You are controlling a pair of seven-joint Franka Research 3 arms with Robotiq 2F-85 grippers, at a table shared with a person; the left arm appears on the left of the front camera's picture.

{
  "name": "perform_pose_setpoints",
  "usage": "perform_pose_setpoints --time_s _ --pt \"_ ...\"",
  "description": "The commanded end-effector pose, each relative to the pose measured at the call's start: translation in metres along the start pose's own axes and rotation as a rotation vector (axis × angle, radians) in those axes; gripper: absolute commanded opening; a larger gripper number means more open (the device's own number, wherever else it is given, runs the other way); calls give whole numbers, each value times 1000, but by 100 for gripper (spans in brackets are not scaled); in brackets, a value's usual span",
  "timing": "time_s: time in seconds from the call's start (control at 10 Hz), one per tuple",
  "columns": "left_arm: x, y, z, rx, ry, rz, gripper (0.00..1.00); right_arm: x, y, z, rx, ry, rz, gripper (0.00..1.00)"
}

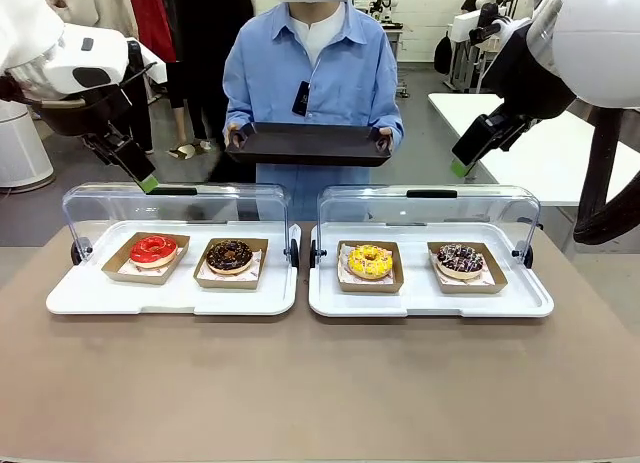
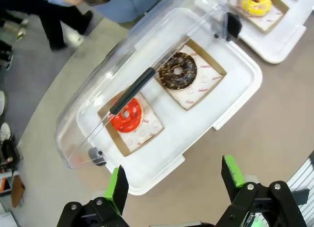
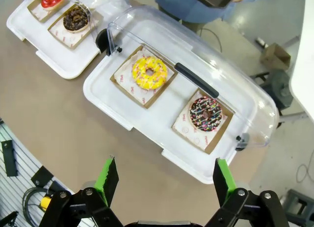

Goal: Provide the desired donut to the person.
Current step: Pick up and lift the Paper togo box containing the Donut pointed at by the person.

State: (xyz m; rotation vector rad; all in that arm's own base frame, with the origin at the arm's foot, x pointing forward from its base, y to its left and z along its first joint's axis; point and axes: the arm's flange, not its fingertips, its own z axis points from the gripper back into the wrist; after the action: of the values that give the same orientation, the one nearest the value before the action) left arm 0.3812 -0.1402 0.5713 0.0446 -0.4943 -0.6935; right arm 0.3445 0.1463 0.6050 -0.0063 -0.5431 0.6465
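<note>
1. My left claw [image 2: 174, 177] and right claw [image 3: 165, 174] both hang spread wide, pinching nothing. They sit high above the cases, so neither crowds a lid.
2. The brown table [image 1: 300, 383] lies bare from 3 through 6 to 9 o'clock, which leaves ample room on my side.
3. The person [image 1: 312, 73] stands at 12 o'clock, holding a dark tray [image 1: 308, 143] level in both hands, ready, I judge, to receive a donut.
4. The left case [image 1: 170, 298] sits at 10 o'clock and the right case [image 1: 430, 301] at 2, just beside each other. The left lid [image 1: 175, 201] and right lid [image 1: 430, 205] look swung back toward 12, so the near edges are open to me.
5. Each donut lies apart in its own paper boat. The left case holds the red-glazed donut [image 1: 153, 249] and the chocolate donut [image 1: 230, 255]. The right case holds the yellow donut [image 1: 370, 261] and the sprinkled donut [image 1: 460, 260]. I cannot tell which one is wanted.
</note>
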Motion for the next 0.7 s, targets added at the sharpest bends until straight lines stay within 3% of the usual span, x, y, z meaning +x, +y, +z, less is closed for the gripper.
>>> perform_pose_setpoints --time_s 0.0,0.1,0.3,0.6 --pt "-15 23 2 -257 -46 -113 100 -11 -27 -2 211 -65 116 100" --pt "-22 38 6 -377 -70 -169 100 -20 -53 -8 351 -125 167 100" --pt "-46 75 18 -537 -208 -266 100 -47 -105 -17 502 -253 208 100" --pt "-87 129 13 -609 -406 -374 100 -91 -163 -41 584 -352 203 100"
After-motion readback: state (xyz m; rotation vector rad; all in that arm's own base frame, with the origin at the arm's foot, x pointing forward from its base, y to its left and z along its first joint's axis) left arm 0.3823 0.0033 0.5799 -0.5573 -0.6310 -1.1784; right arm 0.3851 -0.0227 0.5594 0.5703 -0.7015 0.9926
